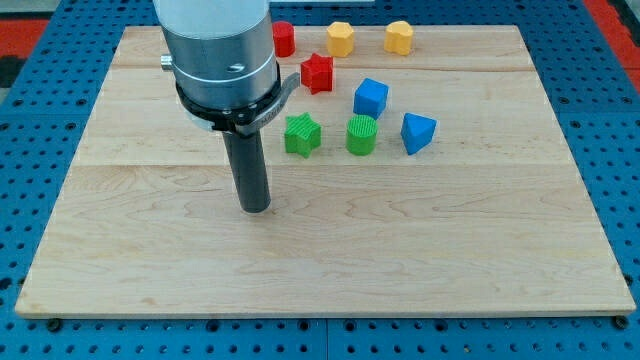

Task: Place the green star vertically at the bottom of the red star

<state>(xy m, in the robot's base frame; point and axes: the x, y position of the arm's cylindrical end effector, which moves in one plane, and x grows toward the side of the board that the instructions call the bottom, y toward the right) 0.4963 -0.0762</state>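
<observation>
Green star (302, 135): on the worktop (400, 250), below and slightly left of the red star (317, 73), beside a green cylinder (362, 135). Likely light, rigid, prone to spin if pushed off-centre; push on a flat flank. End effector: plain rod with nothing to open or close; my tip (256, 209) rests lower left, apart. Arm housing hides part of a red block (284, 39).

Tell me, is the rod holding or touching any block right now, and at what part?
Nothing is held. My tip rests on bare board, apart from every block; the nearest, the green star, sits up and to the view's right of it, below the red star.
</observation>
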